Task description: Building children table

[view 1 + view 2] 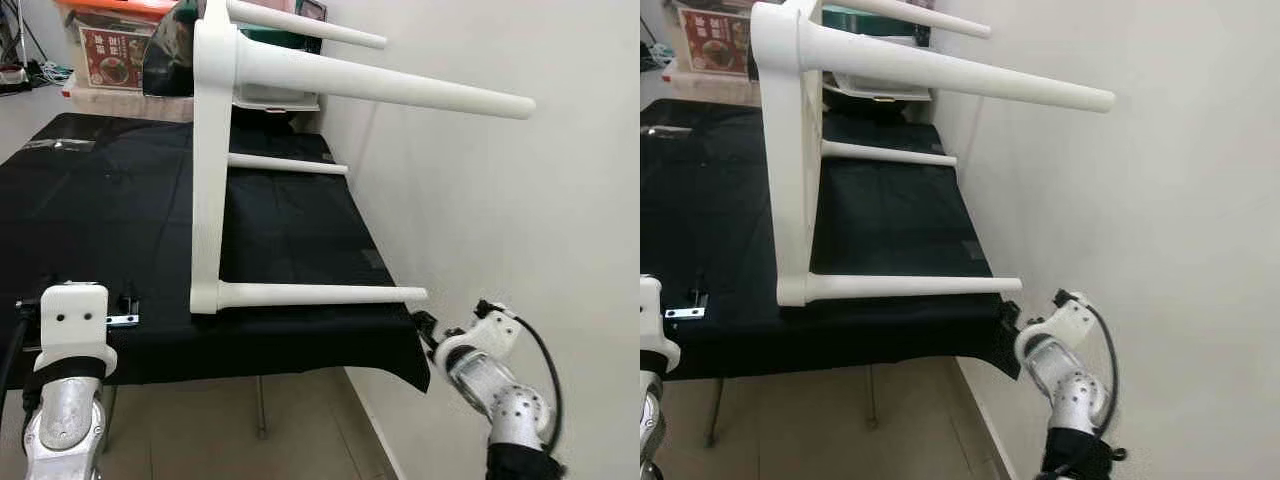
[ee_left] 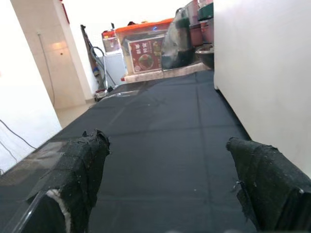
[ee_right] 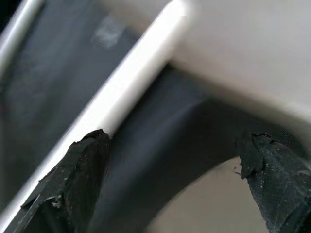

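Note:
A white children's table (image 1: 212, 150) lies on its side on a work table draped in black cloth (image 1: 100, 210). Its four legs point right toward the wall; the lowest leg (image 1: 320, 294) rests on the cloth near the front edge. My left gripper (image 2: 165, 145) is open at the front left edge, low over the cloth, with the white tabletop (image 2: 262, 73) beside it. At the cloth's front right corner my right gripper (image 3: 175, 141) is open, just under the tip of the lowest leg (image 3: 131, 92). Neither gripper holds anything.
A white wall (image 1: 520, 220) runs close along the right, near the leg tips. Storage boxes (image 1: 110, 45) and dark items stand behind the work table. A clear bag (image 1: 60, 145) lies at the far left.

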{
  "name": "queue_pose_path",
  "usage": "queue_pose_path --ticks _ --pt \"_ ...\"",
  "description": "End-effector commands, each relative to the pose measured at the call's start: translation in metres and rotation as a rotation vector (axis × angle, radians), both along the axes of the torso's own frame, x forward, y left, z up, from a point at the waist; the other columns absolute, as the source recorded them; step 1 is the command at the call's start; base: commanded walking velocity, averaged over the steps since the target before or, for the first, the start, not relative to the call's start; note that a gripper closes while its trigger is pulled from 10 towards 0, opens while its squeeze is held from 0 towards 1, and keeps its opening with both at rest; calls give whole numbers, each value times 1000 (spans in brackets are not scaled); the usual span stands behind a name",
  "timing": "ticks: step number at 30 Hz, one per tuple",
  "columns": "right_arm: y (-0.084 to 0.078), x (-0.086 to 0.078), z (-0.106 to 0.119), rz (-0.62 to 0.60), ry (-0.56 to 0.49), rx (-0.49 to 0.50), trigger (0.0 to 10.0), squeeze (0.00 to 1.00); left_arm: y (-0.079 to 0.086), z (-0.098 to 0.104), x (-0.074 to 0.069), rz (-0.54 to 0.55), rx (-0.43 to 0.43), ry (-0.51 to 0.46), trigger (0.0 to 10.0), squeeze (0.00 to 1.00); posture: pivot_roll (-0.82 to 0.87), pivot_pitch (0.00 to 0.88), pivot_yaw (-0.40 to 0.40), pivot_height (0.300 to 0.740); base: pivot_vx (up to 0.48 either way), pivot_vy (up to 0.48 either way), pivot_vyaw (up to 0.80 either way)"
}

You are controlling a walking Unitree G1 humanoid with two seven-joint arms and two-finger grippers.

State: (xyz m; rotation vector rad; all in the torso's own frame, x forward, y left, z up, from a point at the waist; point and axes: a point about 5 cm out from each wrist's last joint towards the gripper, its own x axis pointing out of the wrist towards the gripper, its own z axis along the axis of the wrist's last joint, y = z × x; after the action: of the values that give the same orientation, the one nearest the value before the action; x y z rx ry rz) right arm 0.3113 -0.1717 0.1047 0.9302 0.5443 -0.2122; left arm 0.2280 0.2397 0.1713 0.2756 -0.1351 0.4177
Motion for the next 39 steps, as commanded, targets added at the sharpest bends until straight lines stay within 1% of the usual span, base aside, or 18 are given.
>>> queue_pose_path --ticks 1,2,3,5,6,7,9,14,15,16,18,24,29,30,31,33,38,39 --pt "5 2 1 0 27 64 10000 0 -2 -4 3 -12 -14 18 10000 0 99 0 -157 740 0 0 0" --pt "12 5 3 8 25 104 10000 0 -5 -4 5 -19 -18 15 10000 0 103 0 -159 740 0 0 0" --pt "12 5 3 8 25 104 10000 0 -5 -4 5 -19 -18 15 10000 0 103 0 -159 740 0 0 0" --pt "21 9 1 13 32 158 10000 0 -8 -3 8 -27 -19 12 10000 0 106 0 -160 740 0 0 0" --pt "26 7 -10 15 90 172 10000 0 -9 -4 9 -29 -18 14 10000 0 112 0 -163 740 0 0 0" --pt "26 7 -10 15 90 172 10000 0 -9 -4 9 -29 -18 14 10000 0 112 0 -163 740 0 0 0" --pt "25 4 -20 -1 149 149 10000 0 -6 -2 10 -25 -13 11 10000 0 126 0 -172 740 0 0 0" --pt "22 3 -20 -22 150 173 10000 0 -3 -2 9 -18 -9 11 10000 0 122 0 -170 740 0 0 0" --pt "22 4 -21 -30 143 201 10000 0 -3 -4 9 -18 -9 13 10000 0 119 0 -169 740 0 0 0" --pt "22 4 -21 -30 143 201 10000 0 -3 -4 9 -18 -9 13 10000 0 119 0 -169 740 0 0 0" --pt "28 9 -29 -28 112 299 10000 0 -8 -5 9 -25 -12 13 10000 0 124 0 -169 740 0 0 0" --pt "35 13 -35 -24 95 365 10000 0 -10 -3 10 -30 -12 8 10000 0 135 0 -174 740 0 0 0" --pt "42 15 -37 -42 95 405 10000 0 -6 0 8 -25 -3 4 10000 0 147 0 -174 740 0 0 0" --pt "44 17 -35 -53 67 437 10000 0 -5 0 8 -23 -1 4 10000 0 149 0 -171 740 0 0 0" --pt "44 17 -35 -53 67 437 10000 0 -5 0 8 -23 -1 4 10000 0 149 0 -171 740 0 0 0" --pt "47 21 -30 -57 8 495 10000 0 -5 1 8 -24 2 4 10000 0 152 0 -168 740 0 0 0" --pt "53 24 -31 -56 -16 551 10000 0 -7 2 10 -32 4 4 10000 0 152 0 -168 740 0 0 0" --pt "57 24 -31 -48 -25 577 0 0 -8 2 11 -34 4 4 10000 0 158 0 -170 740 0 0 0"
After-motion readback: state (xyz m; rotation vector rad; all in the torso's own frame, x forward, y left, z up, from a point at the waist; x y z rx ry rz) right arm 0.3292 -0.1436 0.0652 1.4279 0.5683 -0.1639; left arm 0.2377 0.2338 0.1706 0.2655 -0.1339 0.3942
